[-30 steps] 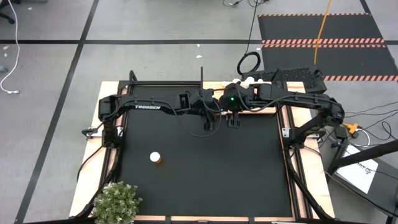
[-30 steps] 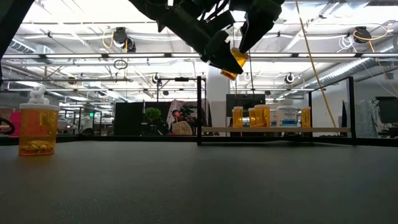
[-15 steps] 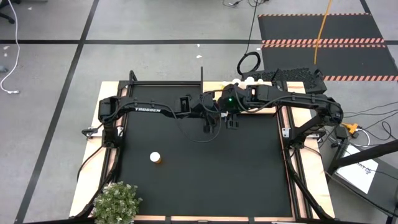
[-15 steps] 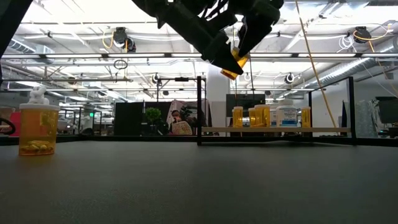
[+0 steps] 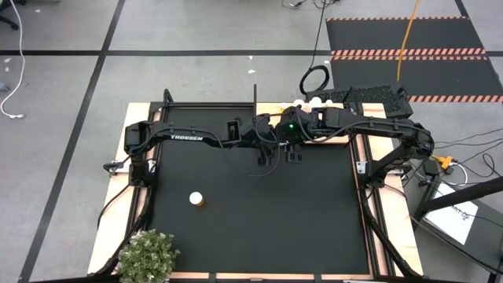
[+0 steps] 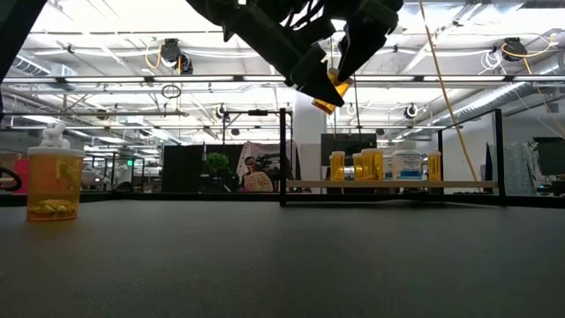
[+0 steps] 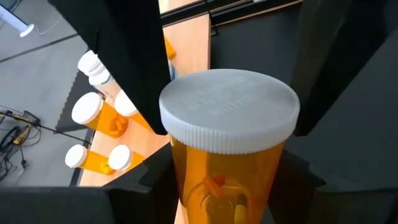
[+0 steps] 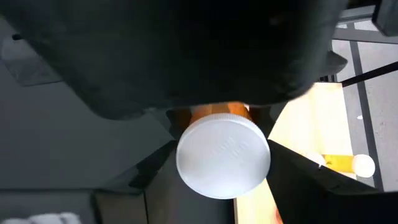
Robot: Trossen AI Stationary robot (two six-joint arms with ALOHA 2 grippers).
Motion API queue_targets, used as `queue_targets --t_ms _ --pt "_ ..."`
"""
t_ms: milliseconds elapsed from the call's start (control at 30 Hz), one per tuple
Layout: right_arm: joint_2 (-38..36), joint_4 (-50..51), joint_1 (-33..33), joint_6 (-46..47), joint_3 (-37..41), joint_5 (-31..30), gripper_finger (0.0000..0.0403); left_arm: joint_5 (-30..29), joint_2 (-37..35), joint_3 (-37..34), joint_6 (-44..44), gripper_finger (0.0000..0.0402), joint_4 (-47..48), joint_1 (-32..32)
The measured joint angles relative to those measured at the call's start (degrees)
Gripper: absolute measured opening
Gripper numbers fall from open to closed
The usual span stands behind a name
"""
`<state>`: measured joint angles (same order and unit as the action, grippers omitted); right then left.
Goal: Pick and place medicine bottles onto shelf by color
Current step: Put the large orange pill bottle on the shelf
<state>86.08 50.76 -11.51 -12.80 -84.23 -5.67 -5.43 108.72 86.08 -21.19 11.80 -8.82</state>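
An orange medicine bottle [image 6: 332, 88] with a white cap [image 7: 229, 109] hangs high over the far middle of the black mat, between both grippers. My left gripper [image 5: 271, 146] comes from the table's left and is shut on its body. My right gripper [image 5: 289, 143] comes from the right and has its fingers at the cap [image 8: 224, 157]. A second orange bottle [image 5: 196, 200] stands upright on the mat at the near left; it also shows in the low view [image 6: 55, 181]. The light-wood shelf [image 6: 388, 184] at the far right carries several bottles [image 7: 93, 112]. My left gripper pinches the bottle's orange body [image 7: 186, 180] below the cap between its two fingers [image 7: 149, 186]. The bottle is lifted clear of the mat and tilted, cap end upward. My right gripper has a finger [image 8: 163, 163] against each side of the cap's rim [image 8: 185, 144], coming end-on at the cap top. In the low view the gripper hides the cap.
A potted green plant [image 5: 148, 255] stands at the table's near left corner. Black frame posts [image 6: 282, 155] rise beside the shelf. The mat [image 5: 259, 228] is bare apart from the one standing bottle.
My right gripper has drawn a little closer to the held bottle's cap end. The bottle and my left gripper have stayed where they were, high above the mat.
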Motion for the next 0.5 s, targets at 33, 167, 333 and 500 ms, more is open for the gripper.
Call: queue_targets --t_ms 33,167,333,500 --pt "0.0 -0.1 0.0 0.0 0.0 0.0 0.0208 0.0 0.0 0.0 0.3 0.0186 0.0 -0.2" --pt "0.0 -0.6 0.0 -0.3 0.0 0.0 0.0204 0.1 0.0 0.0 1.3 0.0186 0.0 -0.3" --pt "0.0 -2.0 -0.1 -0.3 0.1 -0.5 0.0235 0.4 0.0 0.0 2.3 0.0186 -0.1 -0.5" --pt "0.0 -3.0 0.0 -0.3 0.1 -0.4 0.0255 0.5 0.1 0.0 2.5 0.0186 -0.1 -0.4"
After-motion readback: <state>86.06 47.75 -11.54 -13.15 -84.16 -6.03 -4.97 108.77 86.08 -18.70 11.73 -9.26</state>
